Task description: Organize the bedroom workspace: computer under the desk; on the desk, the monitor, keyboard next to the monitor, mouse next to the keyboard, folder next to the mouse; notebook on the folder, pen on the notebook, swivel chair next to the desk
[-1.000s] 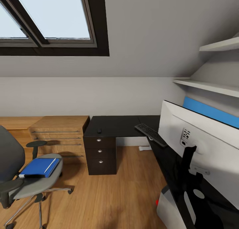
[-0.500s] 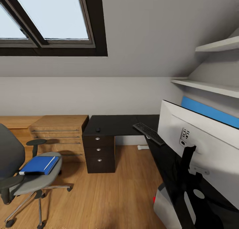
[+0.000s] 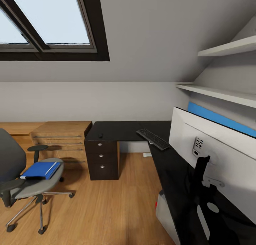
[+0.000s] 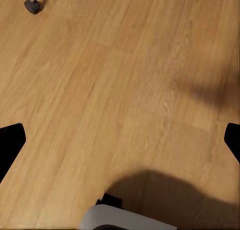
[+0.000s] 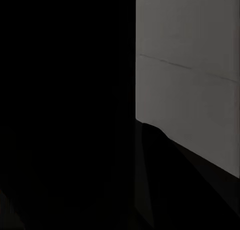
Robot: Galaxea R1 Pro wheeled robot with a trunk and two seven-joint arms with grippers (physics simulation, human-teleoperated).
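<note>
The view has swung rightward; the folder (image 3: 40, 169) lies on the swivel chair (image 3: 26, 182), left tool (image 4: 120, 140) wide open, right tool's state I cannot tell.

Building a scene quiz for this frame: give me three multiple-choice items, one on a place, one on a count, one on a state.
1. Where does the folder lie?
A. swivel chair seat
B. desk
C. floor

2. How many round knobs does the desk's drawer unit show?
A. one
B. three
C. five

3. How does the keyboard lie on the desk?
A. leaning on the wall
B. hanging off the edge
C. flat on the top

Key: 1 A, the blue folder rests on the swivel chair; 2 B, three knobs, one above another; 3 C, it lies flat at the desk's corner.
</note>
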